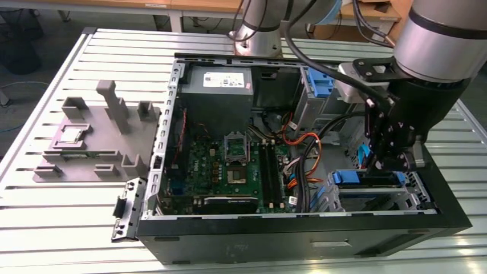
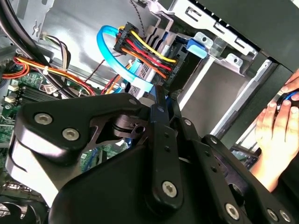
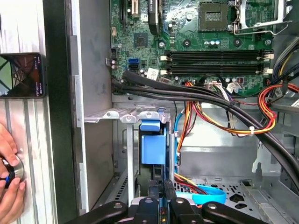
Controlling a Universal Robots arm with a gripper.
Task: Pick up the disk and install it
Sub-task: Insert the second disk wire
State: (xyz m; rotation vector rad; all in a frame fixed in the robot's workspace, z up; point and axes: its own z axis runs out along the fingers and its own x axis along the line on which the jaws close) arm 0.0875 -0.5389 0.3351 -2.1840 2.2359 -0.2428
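The disk [image 3: 153, 145] stands edge-on in the drive bay [image 3: 122, 115] at the front corner of the open computer case [image 1: 304, 228], and its blue plastic rail faces the first wrist view. In the exterior view its blue rail [image 1: 347, 177] shows at the bay on the exterior view's right. My gripper [image 3: 161, 189] reaches down into that bay, fingers drawn close together with the blue edge of the disk between them. In the second wrist view the gripper [image 2: 162, 100] meets the blue part beside a bundle of coloured cables [image 2: 145, 51].
Thick black and orange cables [image 3: 219, 105] run just beside the bay, over the green motherboard [image 1: 228, 165]. A grey power-supply box [image 1: 220, 85] sits at the case's back. A grey fixture [image 1: 114, 137] with a CPU chip [image 1: 72, 135] lies outside. A person's hand [image 3: 9, 172] rests by the case.
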